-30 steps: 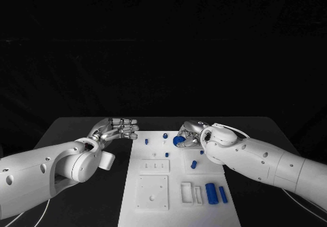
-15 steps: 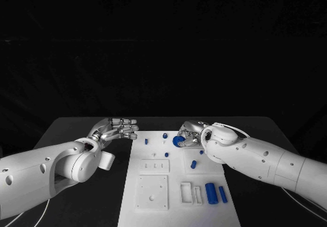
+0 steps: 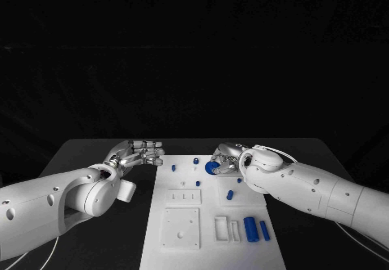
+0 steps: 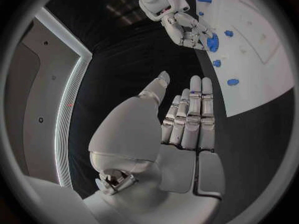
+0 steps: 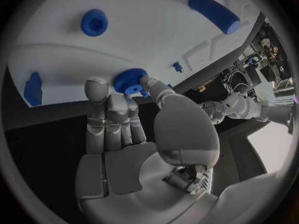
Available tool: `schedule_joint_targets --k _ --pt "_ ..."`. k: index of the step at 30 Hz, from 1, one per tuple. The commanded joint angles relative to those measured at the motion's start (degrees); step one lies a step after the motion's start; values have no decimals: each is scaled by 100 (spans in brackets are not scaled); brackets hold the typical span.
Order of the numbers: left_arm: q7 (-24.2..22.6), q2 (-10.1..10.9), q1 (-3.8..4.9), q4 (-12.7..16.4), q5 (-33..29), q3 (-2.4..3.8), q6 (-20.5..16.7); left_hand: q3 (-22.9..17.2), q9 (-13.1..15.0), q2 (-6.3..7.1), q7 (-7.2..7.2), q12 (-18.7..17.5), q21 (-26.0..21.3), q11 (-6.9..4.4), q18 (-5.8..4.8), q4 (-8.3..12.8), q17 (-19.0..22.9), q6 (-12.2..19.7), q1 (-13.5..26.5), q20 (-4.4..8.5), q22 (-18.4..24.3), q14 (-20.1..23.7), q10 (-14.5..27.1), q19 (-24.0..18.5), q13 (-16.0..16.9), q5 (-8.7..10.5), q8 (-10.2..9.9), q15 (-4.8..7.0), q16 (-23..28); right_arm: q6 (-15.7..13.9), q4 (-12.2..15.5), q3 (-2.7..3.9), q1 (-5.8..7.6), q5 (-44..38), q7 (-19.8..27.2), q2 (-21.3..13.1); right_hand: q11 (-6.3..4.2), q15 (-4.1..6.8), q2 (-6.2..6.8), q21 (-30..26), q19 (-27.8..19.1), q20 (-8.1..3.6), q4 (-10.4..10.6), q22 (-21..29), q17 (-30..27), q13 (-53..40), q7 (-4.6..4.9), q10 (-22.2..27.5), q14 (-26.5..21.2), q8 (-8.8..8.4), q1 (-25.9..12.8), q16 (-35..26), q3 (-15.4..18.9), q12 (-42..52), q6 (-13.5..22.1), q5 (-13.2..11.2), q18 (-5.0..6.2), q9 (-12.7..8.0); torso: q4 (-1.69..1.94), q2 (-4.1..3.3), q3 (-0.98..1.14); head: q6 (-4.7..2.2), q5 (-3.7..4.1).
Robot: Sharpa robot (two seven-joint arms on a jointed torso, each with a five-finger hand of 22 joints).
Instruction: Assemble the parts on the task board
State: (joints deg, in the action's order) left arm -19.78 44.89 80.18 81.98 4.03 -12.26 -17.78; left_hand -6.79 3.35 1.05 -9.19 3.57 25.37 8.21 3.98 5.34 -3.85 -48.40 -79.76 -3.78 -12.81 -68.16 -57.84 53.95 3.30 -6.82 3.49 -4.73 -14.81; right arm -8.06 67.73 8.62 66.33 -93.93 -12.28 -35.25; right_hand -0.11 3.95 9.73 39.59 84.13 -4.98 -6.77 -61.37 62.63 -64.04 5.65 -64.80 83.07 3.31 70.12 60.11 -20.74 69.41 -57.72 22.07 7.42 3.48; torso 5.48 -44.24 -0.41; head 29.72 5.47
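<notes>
Little has shifted in the past second: the right hand (image 3: 229, 159) still pinches a round blue gear-like part (image 3: 212, 167) between thumb and fingertips at the far end of the white task board (image 3: 211, 236). Beside the board's far left corner, the left hand (image 3: 139, 153) stays raised, fingers straight, together, holding nothing.

Both arms are chunky glossy white shells dotted with small dark screw holes, thin white cables trailing underneath, ending in silver segmented fingers (image 3: 150, 151).
</notes>
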Motion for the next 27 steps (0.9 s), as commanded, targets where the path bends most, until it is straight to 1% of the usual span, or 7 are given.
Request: schedule_joint_targets --k 1,8,10,11,15,19,27 --pt "-23 -13 1 6 -15 3 68 24 -8 11 -11 6 -19 -11 4 1 7 33 -32 1 7 30 38 56 5 17 -14 -17 37 172 4 -33 -48 -218 78 -8 16 5 -24 -14 246 -12 -72 -18 13 -10 28 -12 18 25 114 -7 -43 -3 -82 -208 84 8 1 1 0 3 3" --pt "-22 -14 0 5 -15 3 62 27 -10 11 -16 7 -16 -8 5 1 7 62 -35 1 9 28 48 56 5 17 -14 -17 38 4 17 -33 -50 -378 108 -13 32 -6 -56 17 247 -3 -177 -64 37 -42 18 -68 19 27 213 15 -158 44 -222 -845 78 10 0 1 -1 5 11" --pt "-22 -15 0 5 -15 3 62 27 -10 11 -16 7 -16 -8 5 1 7 62 -35 1 9 28 48 56 5 17 -14 -17 38 -45 18 -33 -50 -398 112 -12 42 -14 -62 22 248 2 -144 -73 40 -56 17 -92 18 27 202 17 -111 64 -287 -1123 78 10 0 -1 0 4 13" --pt "-22 -15 -1 5 -15 3 61 27 -10 11 -16 7 -16 -8 5 1 7 62 -35 1 9 28 48 56 5 17 -14 -17 38 -71 18 -33 -51 -406 115 -11 48 -19 -58 30 250 7 -85 -81 44 -65 8 -108 21 25 178 22 -33 78 -346 -1412 77 10 -1 -1 0 2 13" --pt "-22 -15 -1 7 -15 3 62 27 -10 11 -16 7 -16 -8 5 1 7 62 -35 1 9 28 48 56 5 17 -14 -17 38 -155 21 -33 -51 -424 110 -10 59 -25 -48 31 253 17 122 -93 52 -75 -4 -131 21 24 244 30 136 101 -502 -1715 84 14 0 2 -2 2 15" --pt "-21 -14 -1 7 -15 3 59 27 -10 11 -16 7 -16 -8 5 1 7 62 -35 1 9 28 48 56 5 17 -14 -17 38 -256 22 -33 -52 -450 85 -13 36 -7 -33 26 252 2 269 -100 51 -74 -50 -142 21 26 309 24 181 105 -667 -1802 74 21 0 3 -1 -2 15" --pt "-23 -14 -1 7 -15 3 55 27 -10 11 -16 7 -16 -8 5 1 7 62 -35 1 9 28 48 56 5 17 -14 -17 38 -583 118 -33 -53 -568 38 -35 3 21 -41 41 257 -27 292 -112 56 -87 -98 -183 24 27 345 20 61 118 -839 -1749 52 25 4 1 -2 -15 8"
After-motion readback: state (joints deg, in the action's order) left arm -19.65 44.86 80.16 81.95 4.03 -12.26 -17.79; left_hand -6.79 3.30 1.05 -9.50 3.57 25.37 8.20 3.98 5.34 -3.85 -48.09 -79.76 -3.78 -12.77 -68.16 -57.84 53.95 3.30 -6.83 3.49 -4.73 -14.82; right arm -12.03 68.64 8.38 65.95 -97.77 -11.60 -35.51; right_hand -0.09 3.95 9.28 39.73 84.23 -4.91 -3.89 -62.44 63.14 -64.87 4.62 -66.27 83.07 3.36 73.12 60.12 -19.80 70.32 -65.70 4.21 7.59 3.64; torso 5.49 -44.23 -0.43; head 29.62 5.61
